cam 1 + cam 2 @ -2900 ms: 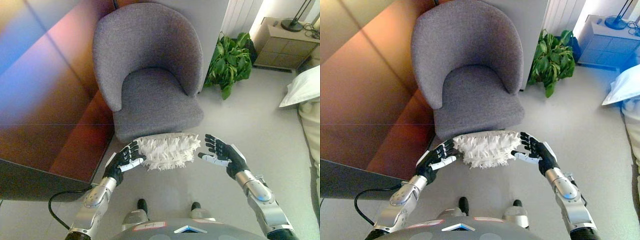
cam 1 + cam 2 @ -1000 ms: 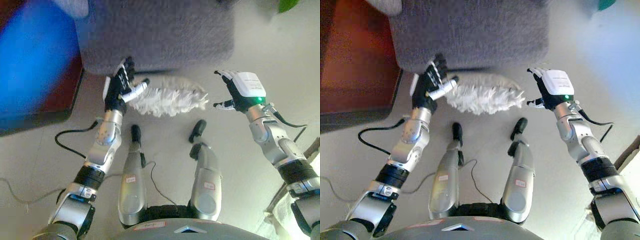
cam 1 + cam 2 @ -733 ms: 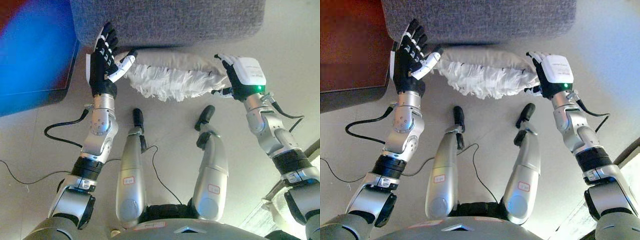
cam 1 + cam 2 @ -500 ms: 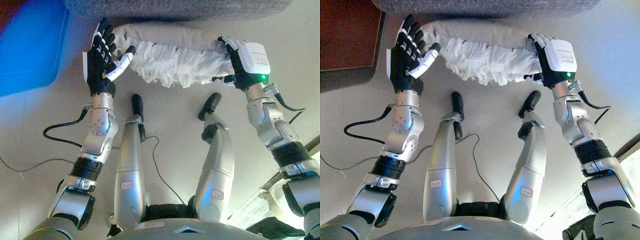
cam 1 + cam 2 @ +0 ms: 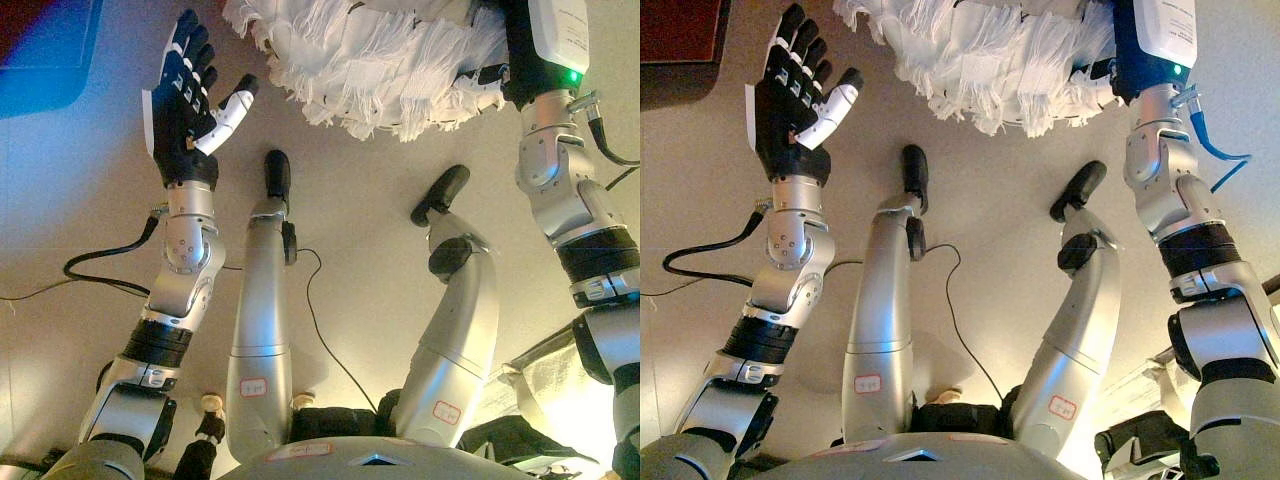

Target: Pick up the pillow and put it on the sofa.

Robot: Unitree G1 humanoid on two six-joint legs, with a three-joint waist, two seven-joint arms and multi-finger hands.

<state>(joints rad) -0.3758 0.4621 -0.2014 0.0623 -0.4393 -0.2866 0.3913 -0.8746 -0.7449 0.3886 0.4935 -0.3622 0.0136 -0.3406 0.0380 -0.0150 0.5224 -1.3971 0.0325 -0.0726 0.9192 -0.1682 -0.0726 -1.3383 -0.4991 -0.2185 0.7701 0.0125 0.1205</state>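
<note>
The white fringed pillow (image 5: pixel 370 60) shows at the top edge of both eye views, partly cut off by it. My left hand (image 5: pixel 190 95) is open with its fingers spread upward. It is held to the left of the pillow, with a clear gap to its left end. My right hand (image 5: pixel 520 55) is against the pillow's right end, partly cut off by the view's top edge. The sofa is not in view.
The beige floor (image 5: pixel 360 230) fills most of the view. The corner of a dark red-brown piece of furniture (image 5: pixel 675 40) shows at the top left. A pale cloth-covered edge (image 5: pixel 545 375) shows at the lower right.
The camera has tilted further down, so the grey chair has left the view and the pillow now sits at the top edge. My left hand is now farther from the pillow's left end.
</note>
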